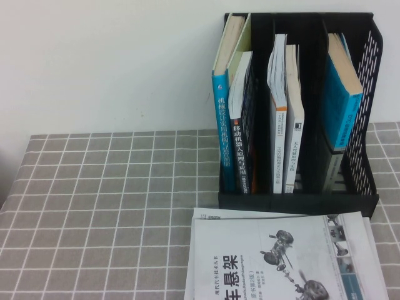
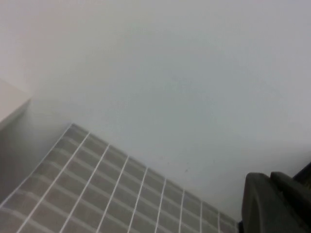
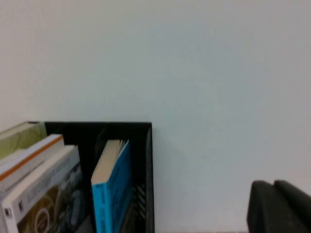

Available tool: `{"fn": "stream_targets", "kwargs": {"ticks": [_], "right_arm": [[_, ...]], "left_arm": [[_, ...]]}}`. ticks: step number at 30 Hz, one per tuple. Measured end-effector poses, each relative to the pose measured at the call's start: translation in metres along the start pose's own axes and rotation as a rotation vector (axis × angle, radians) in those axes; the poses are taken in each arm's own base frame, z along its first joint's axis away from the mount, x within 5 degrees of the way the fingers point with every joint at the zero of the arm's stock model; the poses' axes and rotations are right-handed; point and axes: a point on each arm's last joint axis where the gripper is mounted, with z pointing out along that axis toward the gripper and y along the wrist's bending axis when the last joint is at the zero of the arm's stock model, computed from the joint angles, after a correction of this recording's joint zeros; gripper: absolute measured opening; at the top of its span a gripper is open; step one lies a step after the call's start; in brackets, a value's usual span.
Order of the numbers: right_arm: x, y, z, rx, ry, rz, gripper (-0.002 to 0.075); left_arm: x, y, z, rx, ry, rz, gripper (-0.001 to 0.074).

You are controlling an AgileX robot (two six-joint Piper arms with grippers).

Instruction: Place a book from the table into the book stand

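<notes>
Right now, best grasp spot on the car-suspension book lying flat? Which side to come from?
Probably the book's left long edge, approached from the left over bare table: it lies flat on another book, cover up, close before the book stand, so that edge looks most exposed. Left gripper and right gripper each show only at a wrist-view corner, away from it.
</notes>
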Motion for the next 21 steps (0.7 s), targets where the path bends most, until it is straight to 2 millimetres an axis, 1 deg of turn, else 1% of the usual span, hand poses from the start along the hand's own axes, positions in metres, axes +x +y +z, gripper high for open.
{"fn": "stream_targets", "kwargs": {"ticks": [4,7,10,13,15,18,21], "right_arm": [[0.008,0.002,0.001,-0.022,0.065,0.023,-0.0003],[0.022,0.004,0.001,-0.061,0.147,0.037,-0.0003],[0.039,0.006,0.005,-0.078,0.31,0.028,-0.0003],[0.055,0.008,0.012,-0.081,0.487,0.013,-0.0003],[0.063,0.009,0.019,-0.08,0.584,0.008,-0.0003],[0.069,0.012,0.032,-0.082,0.726,0.02,-0.0003],[0.075,0.017,0.051,-0.102,0.881,0.023,-0.0003]], "left_arm": [[0.003,0.001,0.0,-0.013,0.034,-0.04,-0.0003],[0.003,0.0,0.0,0.002,0.03,-0.063,-0.0003],[0.004,-0.001,0.0,0.005,0.045,-0.097,-0.0003],[0.007,0.0,0.005,-0.01,0.075,-0.085,-0.0003],[0.009,0.001,0.013,-0.029,0.11,-0.044,-0.0003],[0.019,0.004,0.033,-0.07,0.209,0.017,-0.0003],[0.032,0.006,0.053,-0.09,0.335,0.072,-0.0003]]}}
